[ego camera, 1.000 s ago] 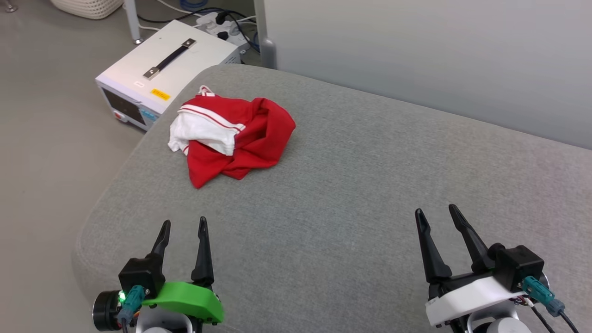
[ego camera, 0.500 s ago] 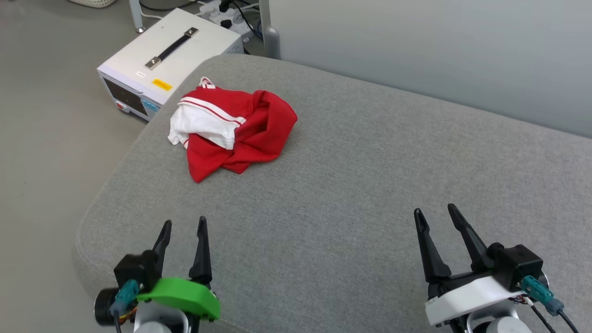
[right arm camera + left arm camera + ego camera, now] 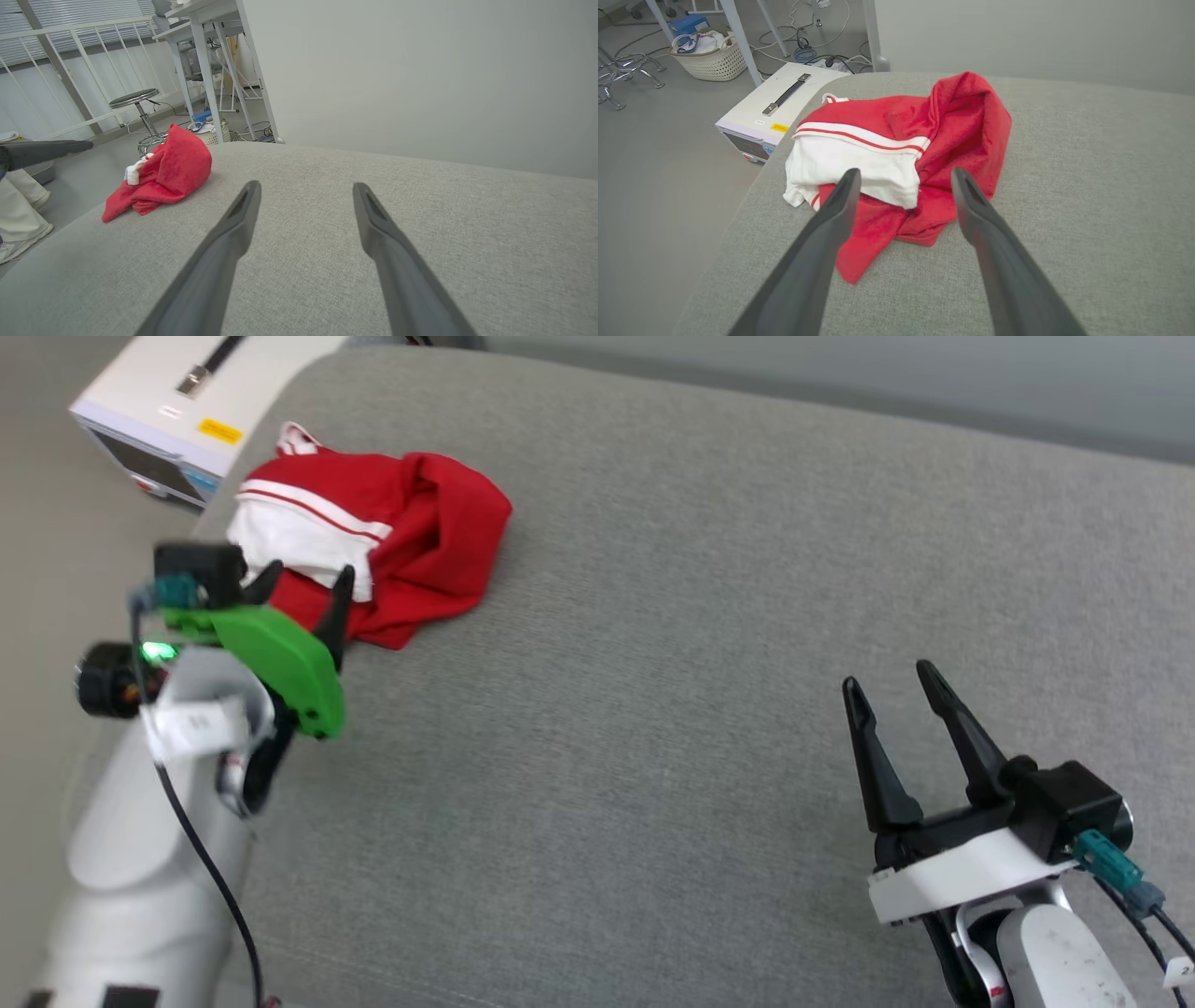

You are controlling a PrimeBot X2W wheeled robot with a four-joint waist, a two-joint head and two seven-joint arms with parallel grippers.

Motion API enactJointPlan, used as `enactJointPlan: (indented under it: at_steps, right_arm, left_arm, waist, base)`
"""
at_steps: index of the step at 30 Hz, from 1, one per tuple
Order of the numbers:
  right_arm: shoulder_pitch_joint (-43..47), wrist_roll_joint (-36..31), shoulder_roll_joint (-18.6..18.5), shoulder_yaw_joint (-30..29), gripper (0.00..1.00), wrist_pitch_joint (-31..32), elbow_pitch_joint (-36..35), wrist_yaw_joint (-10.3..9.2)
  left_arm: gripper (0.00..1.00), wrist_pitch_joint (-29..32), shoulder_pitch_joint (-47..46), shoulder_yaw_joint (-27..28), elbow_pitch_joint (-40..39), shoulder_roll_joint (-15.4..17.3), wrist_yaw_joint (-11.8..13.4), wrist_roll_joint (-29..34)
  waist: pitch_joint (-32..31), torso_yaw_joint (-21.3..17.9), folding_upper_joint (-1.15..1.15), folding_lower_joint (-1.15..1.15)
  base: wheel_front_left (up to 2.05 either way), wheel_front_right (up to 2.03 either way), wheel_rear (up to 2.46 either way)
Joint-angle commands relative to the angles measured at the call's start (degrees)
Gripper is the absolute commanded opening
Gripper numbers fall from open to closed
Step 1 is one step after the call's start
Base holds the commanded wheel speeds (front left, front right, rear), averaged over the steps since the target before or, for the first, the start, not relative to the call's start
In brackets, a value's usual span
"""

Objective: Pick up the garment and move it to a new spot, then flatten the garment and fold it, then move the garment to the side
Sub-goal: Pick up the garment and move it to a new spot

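Garment (image 3: 411, 537): crumpled heap, upper left, on grey cushion (image 3: 653, 616). Left gripper (image 3: 308, 574): spread, aimed at it, apparently for pickup. Right gripper (image 3: 887, 677): spread, empty, lower right, well apart.

Garment (image 3: 420, 532): a red jersey T-shirt, unfolded and crumpled into a loose heap on the grey cushion (image 3: 653, 709). It lies near the cushion's far left rounded corner, wholly on the top surface and close to the left edge. A white short sleeve (image 3: 289, 537) lies uppermost on the side of the heap nearest that edge, bordered by red-white striped trim (image 3: 317, 513). A second scrap of striped edging pokes out at the end toward the cushion's far edge. The red body cloth bunches into a raised, hood-like fold on the side toward the cushion's middle. On the near side it tapers to a flat pointed corner lying against the cushion.
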Motion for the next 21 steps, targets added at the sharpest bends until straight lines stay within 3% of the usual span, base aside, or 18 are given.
enactJointPlan:
  at_steps: [1, 4, 9, 15, 21]
  right_arm:
    - [-1.2, -0.4, -0.4, 0.2, 1.00, -0.5, -0.6, -0.03]
    - [-2.6, -0.4, -0.7, 0.4, 1.00, -0.5, -1.2, -0.03]
    - [-4.6, -1.8, -1.1, 1.8, 1.00, -0.5, -1.7, -0.03]
    - [-5.9, -1.8, -0.9, 2.4, 1.00, -0.5, -2.0, -0.03]
    - [-6.3, -1.9, -1.1, 2.4, 1.00, -0.5, -2.0, -0.03]
  left_arm:
    - [1.00, 3.3, -2.6, -1.3, 0.9, 1.7, -0.2, -2.3]
    - [1.00, 9.2, -7.3, -4.2, 2.0, 6.8, -0.2, -6.0]
    - [1.00, 14.0, -12.0, -8.9, 3.9, 13.3, -0.2, -11.1]
    - [1.00, 18.9, -14.9, -11.4, 8.0, 17.9, -0.2, -18.4]
    - [1.00, 21.7, -15.5, -13.8, 11.7, 19.5, -0.2, -22.1]
  waist:
    - [6.3, -5.6, 0.00, -0.01]
    - [9.2, -7.6, 0.00, -0.01]
    - [12.9, -10.4, 0.00, -0.01]
    - [16.2, -12.8, 0.00, -0.01]
    - [17.4, -13.6, 0.00, -0.01]
  base:
    - [0.00, 0.00, 0.00]
    - [0.00, 0.00, 0.00]
    - [0.00, 0.00, 0.00]
    - [0.00, 0.00, 0.00]
    - [0.00, 0.00, 0.00]
